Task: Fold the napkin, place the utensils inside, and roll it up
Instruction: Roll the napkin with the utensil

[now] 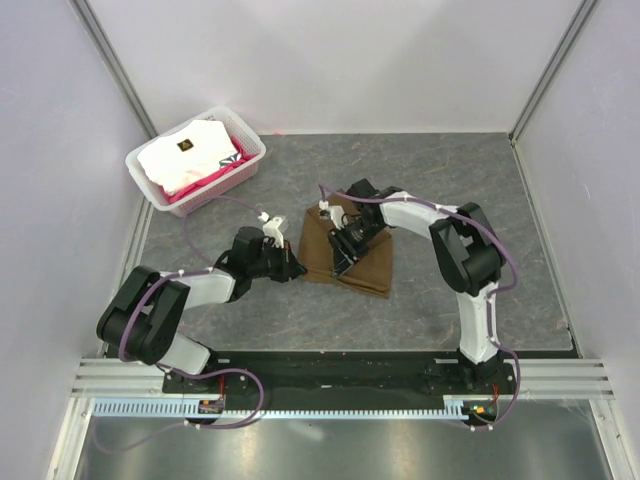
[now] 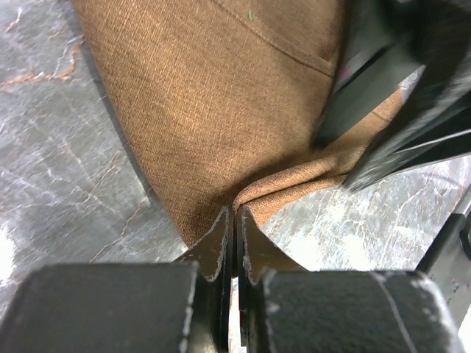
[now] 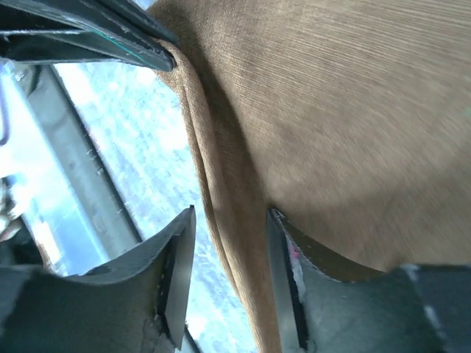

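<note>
The left gripper (image 2: 233,215), jaws together, pinched a corner of the big brown cloth napkin (image 2: 221,95), maybe to fold it. The right gripper (image 3: 232,217) had jaws apart around its edge.

No readable text; the dark tag (image 1: 183,147) on the white cloth (image 1: 195,160) is too small.

Plain brown napkin (image 1: 368,264), grey white-veined table (image 1: 450,180)

Grey marbled table (image 1: 450,180): one folded brown napkin (image 1: 375,265) lies near its centre. One white slatted basket (image 1: 143,183) stands at the far left corner, well apart from the napkin.
</note>
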Tool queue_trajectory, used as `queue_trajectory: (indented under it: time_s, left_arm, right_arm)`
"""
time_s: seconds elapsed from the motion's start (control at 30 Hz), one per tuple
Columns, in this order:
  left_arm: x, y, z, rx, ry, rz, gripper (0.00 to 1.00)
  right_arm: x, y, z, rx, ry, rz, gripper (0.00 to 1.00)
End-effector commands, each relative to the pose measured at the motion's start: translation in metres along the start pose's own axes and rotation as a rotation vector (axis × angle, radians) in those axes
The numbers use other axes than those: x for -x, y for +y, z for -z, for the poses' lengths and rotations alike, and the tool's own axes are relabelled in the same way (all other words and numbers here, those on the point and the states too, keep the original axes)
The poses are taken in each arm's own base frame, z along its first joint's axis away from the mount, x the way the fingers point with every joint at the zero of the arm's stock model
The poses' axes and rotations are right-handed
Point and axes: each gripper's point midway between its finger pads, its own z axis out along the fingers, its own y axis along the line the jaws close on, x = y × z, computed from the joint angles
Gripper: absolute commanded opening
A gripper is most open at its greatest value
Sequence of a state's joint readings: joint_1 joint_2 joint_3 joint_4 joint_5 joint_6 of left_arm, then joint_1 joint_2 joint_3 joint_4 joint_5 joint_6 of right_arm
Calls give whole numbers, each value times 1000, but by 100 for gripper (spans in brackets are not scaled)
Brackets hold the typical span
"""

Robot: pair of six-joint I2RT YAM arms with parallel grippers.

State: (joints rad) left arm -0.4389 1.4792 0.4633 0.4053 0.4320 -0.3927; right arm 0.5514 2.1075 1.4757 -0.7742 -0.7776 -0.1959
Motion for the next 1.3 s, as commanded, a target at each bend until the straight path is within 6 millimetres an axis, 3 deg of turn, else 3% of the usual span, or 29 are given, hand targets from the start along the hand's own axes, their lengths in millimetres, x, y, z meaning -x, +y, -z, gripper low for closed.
queue_trajectory:
  time_s: [0.0,0.13,0.2,0.23,0.27,0.37,0.6,0.8,1.03,1.27]
  left_arm:
    - [15,-3,-2,8,-12,39,2]
    - [20,1,-3,22,11,90,2]
    - [19,4,-1,22,27,128,2]
    - [21,8,0,18,29,168,2]
    - [21,10,2,19,34,193,2]
    - [21,14,2,-9,56,263,2]
    - [20,15,-2,-54,97,355,2]
    - [24,16,-1,-59,93,384,2]
    - [25,19,0,-54,92,396,2]
    - [25,20,0,-50,93,394,2]
  right_arm:
    - [30,1,36,-169,-184,130,53]
    - [38,-8,65,-376,-311,183,57]
    - [27,-11,75,-509,-336,208,57]
    - [35,-10,81,-561,-392,246,57]
    - [24,-13,89,-636,-407,261,57]
    - [20,-4,91,-735,-454,341,57]
    - [10,25,61,-823,-439,463,57]
    - [7,35,31,-842,-374,545,57]
    - [3,29,5,-848,-304,578,57]
    - [4,20,-5,-862,-270,592,56]
